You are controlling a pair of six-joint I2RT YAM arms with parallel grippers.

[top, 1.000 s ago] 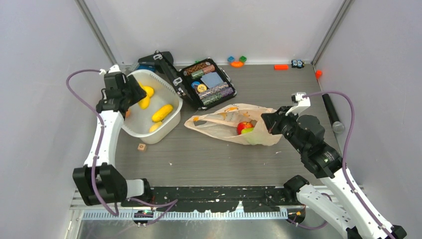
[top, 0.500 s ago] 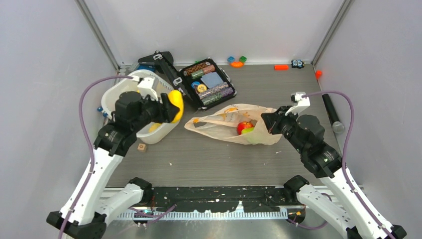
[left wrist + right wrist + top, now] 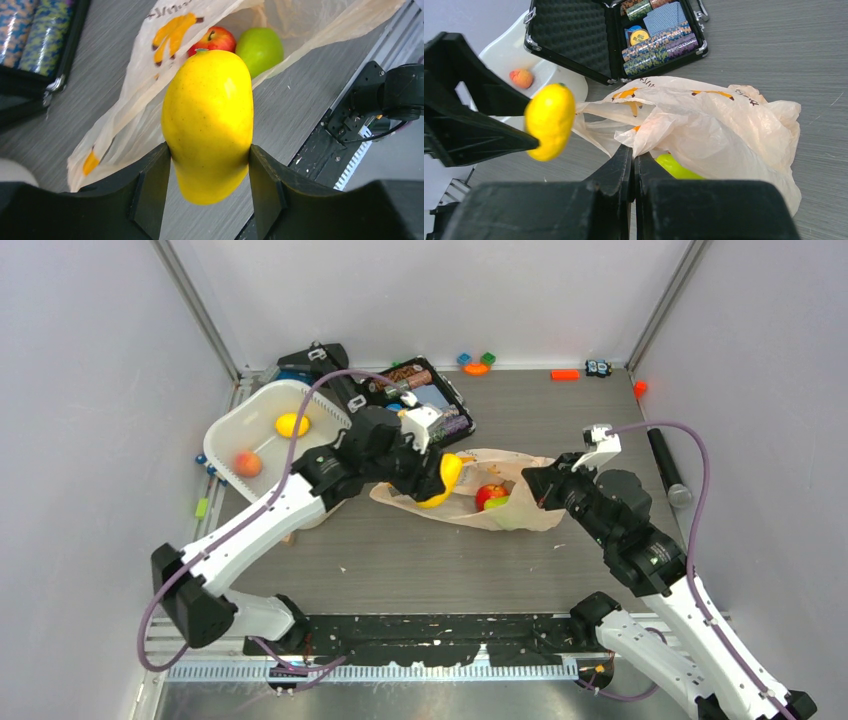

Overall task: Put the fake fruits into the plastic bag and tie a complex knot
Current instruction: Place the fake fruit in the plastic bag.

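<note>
So here's where we're at: the left gripper (image 3: 207, 152) has its two fingers spread about halfway and clamped on either flank of the yellow fruit (image 3: 207, 120). It's hanging in the air just over the left end of the plastic bag (image 3: 724, 125). The right gripper (image 3: 634, 152) is squeezed fully closed, pinching a fold of the bag's film by the opening, and through that gap we can see the red apple (image 3: 216, 39) and the green pear (image 3: 259, 47) already sitting inside. A few more are left in the white tub (image 3: 228, 425), yellow ones (image 3: 291, 424) and a small orange one (image 3: 246, 463). We reckon these fruits are hollow plastic, so light and rigid but glossy and rounded. They'll squirt out of a lazy pinch, and gripping across the widest belly like now looks right. The bag is the fiddly bit, thin, crinkly and floppy. It collapses unless someone holds the lip up, and it'll slide on the table if nudged, so grab it at the rim or the loop handles rather than mid-panel. Room-wise, the open chip case (image 3: 574, 40) sits just behind the bag and the tub is off to the left. The right gripper is parked right at the mouth, so the cleanest lane in seems to be from above and the left. The near table edge isn't far either, so a dropped fruit could roll off.
</note>
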